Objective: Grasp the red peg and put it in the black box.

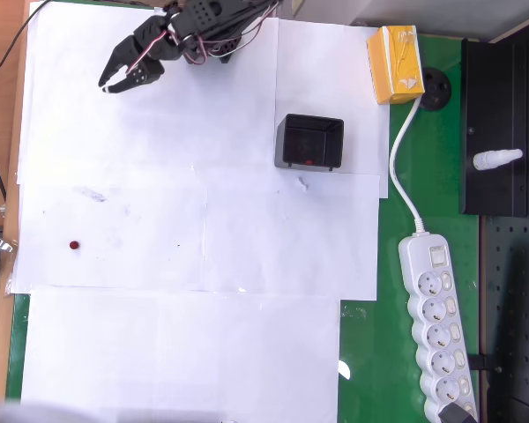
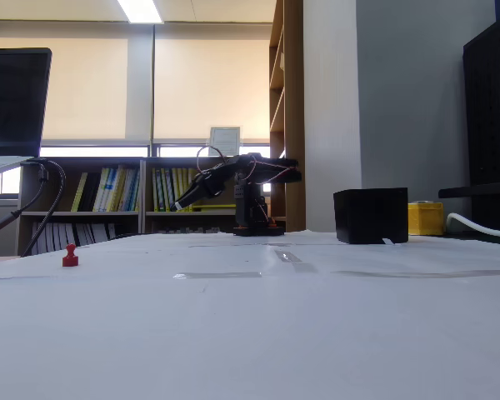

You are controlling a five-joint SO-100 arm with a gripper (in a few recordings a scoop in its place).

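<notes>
- The gripper point(image 1: 108, 85) hangs above the paper (far from both things); I cannot tell if its fingers are parted.
- The red peg point(image 1: 73, 246) stands on the paper, well apart from the black box point(image 1: 309, 142).

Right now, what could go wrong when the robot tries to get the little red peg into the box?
1. The peg is tiny and stands far from the gripper, so the fingers might knock it over or miss it.
2. The box has thin walls and a wide hollow, but the peg could still land on the rim and bounce off.
3. The paper sheets overlap loosely; a low sweep might snag an edge.
</notes>
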